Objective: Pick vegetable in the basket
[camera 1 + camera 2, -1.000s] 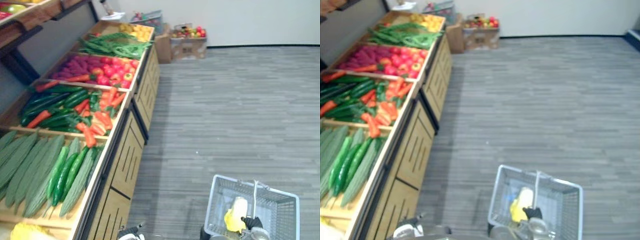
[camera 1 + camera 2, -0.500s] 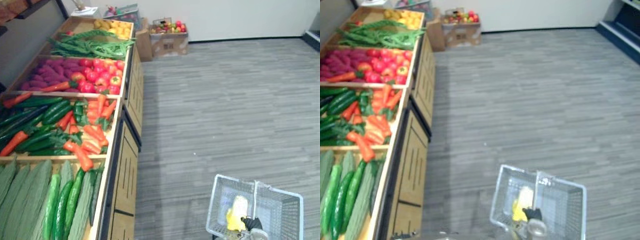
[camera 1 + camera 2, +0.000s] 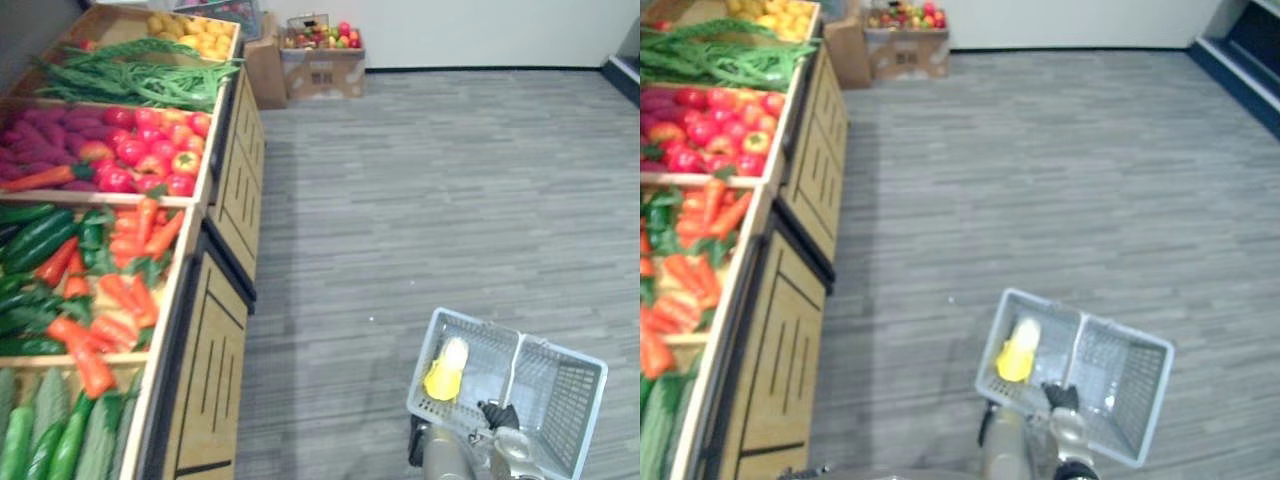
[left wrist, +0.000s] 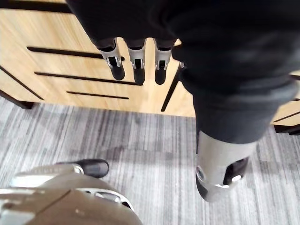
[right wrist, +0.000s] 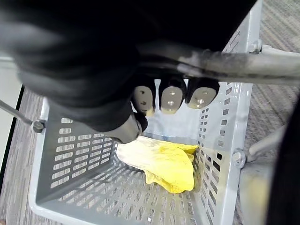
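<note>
While the right hand (image 5: 171, 97) hangs at the robot's lower right, its fingers are curled round the basket handle (image 5: 234, 61), clamped on the bar. The grey basket (image 3: 565, 400) hangs below it over the grey floor (image 3: 450, 200). One yellow leafy vegetable (image 5: 161, 161) lies on the basket bottom, against the wall on the robot's left. The left hand (image 4: 136, 61) hangs empty with its fingers straight and slightly apart, just in front of the wooden cabinet front (image 4: 61, 56).

To the robot's left stands the display stand (image 3: 215, 330). Its bins, from near to far, hold:
- long green gourds (image 3: 60, 445);
- carrots (image 3: 120, 290) mixed with dark cucumbers (image 3: 30, 235);
- red round produce (image 3: 150, 150) beside purple roots (image 3: 40, 130);
- green beans (image 3: 130, 80);
- yellow fruit (image 3: 195, 35).

Beyond the stand, a cardboard box (image 3: 322, 60) of mixed produce stands at the wall.

Compared with 0.5 s ago, the whole picture has shifted, so the camera has moved: the nearest bin is now mostly cut off by the lower edge, and the box lies closer to the upper edge. The basket now appears turned at an angle in the eye views. The right hand's clamp on the handle is unchanged, and the vegetable remains in the basket.
</note>
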